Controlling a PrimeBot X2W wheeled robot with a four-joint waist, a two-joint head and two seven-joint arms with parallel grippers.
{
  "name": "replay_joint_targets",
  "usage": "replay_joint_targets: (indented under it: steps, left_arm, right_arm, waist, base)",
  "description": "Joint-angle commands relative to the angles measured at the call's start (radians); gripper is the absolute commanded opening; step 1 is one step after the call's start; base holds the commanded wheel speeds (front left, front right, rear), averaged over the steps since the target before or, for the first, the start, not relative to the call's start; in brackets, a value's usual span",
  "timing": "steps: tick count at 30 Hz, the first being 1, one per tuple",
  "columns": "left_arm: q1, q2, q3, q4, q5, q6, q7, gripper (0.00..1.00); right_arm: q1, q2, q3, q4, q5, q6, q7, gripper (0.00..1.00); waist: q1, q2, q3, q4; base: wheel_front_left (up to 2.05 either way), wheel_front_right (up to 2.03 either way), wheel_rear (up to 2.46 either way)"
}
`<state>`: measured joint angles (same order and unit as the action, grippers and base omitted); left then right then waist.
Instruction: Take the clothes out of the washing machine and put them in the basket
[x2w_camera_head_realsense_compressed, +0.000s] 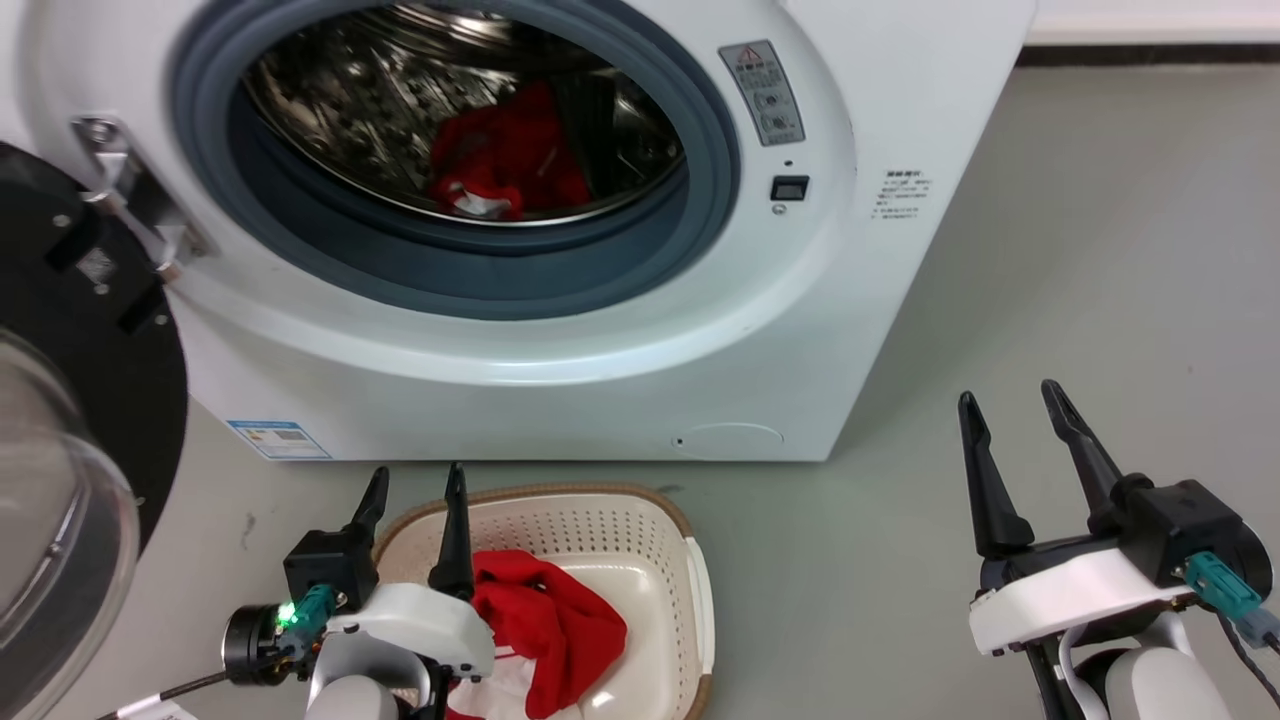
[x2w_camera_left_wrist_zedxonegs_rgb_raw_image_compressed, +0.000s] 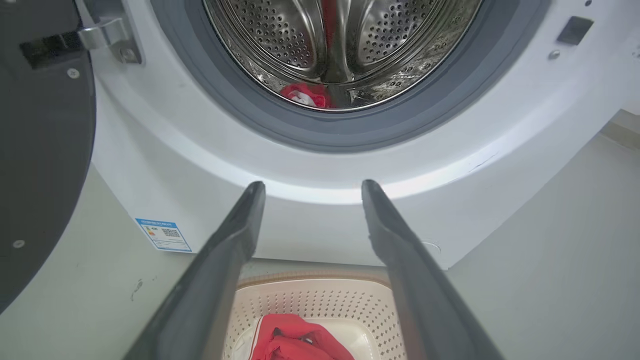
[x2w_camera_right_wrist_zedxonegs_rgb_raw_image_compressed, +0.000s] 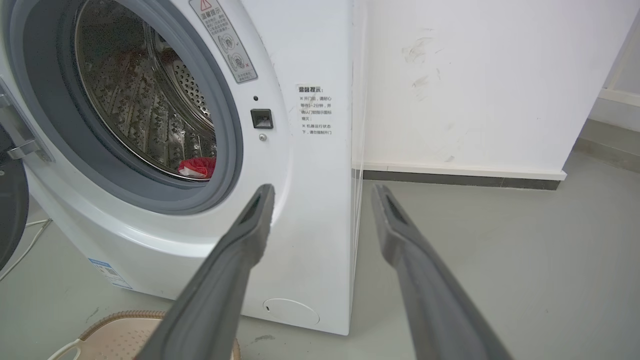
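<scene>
The left gripper (x2w_camera_head_realsense_compressed: 418, 470) gapes empty over the near basket (x2w_camera_head_realsense_compressed: 560, 492) (drop spot, red garment (x2w_camera_head_realsense_compressed: 560, 620) inside); right gripper (x2w_camera_head_realsense_compressed: 1008, 392) wide, idle; clothes (x2w_camera_head_realsense_compressed: 510, 150) in far washing machine (x2w_camera_head_realsense_compressed: 560, 400).

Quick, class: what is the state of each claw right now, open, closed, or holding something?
Left claw: open, holding nothing.
Right claw: open, holding nothing.

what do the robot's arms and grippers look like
The left gripper and right gripper each have two long, dark, tapered fingers on a black block, backed by a white shell and a pale grey forearm. Each wrist carries a teal connector with a dark cable; a green light glows on the left.
</scene>
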<state>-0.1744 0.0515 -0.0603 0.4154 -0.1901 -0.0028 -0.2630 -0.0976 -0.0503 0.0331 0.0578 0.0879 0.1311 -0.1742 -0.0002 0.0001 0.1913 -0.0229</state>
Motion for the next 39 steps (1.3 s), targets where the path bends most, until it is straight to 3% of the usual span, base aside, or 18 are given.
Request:
replay_joint_targets:
  steps: [1, 9, 14, 22, 31, 39]
  left_arm:
    - [0.011, -0.001, -0.007, -0.025, 0.005, 0.004, -0.002, 1.00]
    - [0.009, -0.001, -0.018, -0.179, 0.064, 0.020, -0.002, 1.00]
    - [-0.051, -0.001, -0.026, -0.196, 0.085, 0.004, -0.003, 1.00]
    - [-0.254, 0.029, -0.013, -0.029, 0.098, -0.031, -0.002, 1.00]
    - [-0.532, 0.113, -0.013, 0.214, 0.126, -0.053, 0.000, 1.00]
    - [-0.767, 0.195, -0.040, 0.425, 0.165, -0.068, 0.078, 1.00]
  right_arm:
    - [0.012, 0.000, -0.003, -0.011, -0.002, -0.001, 0.008, 1.00]
    - [0.041, 0.000, -0.014, -0.053, -0.011, -0.001, 0.027, 1.00]
    - [0.042, 0.000, -0.021, -0.073, -0.007, -0.001, 0.033, 1.00]
    - [0.004, 0.000, 0.000, -0.064, 0.005, -0.001, 0.025, 1.00]
    - [-0.060, 0.000, 0.037, -0.030, 0.036, -0.001, -0.011, 1.00]
    - [-0.121, 0.001, 0.076, 0.014, 0.075, -0.001, -0.052, 1.00]
  waist:
    - [0.0002, -0.0001, -0.019, 0.014]
    - [0.0002, -0.0001, -0.035, 0.030]
    - [0.0002, -0.0001, -0.022, 0.036]
    - [0.0002, -0.0001, 0.046, 0.001]
    - [0.0002, -0.0001, 0.165, -0.086]
    - [0.0002, -0.0001, 0.262, -0.160]
  base:
    - [0.00, 0.00, 0.00]
    - [0.00, 0.00, 0.00]
    - [0.00, 0.00, 0.00]
    - [0.00, 0.00, 0.00]
    - [0.00, 0.00, 0.00]
    - [0.00, 0.00, 0.00]
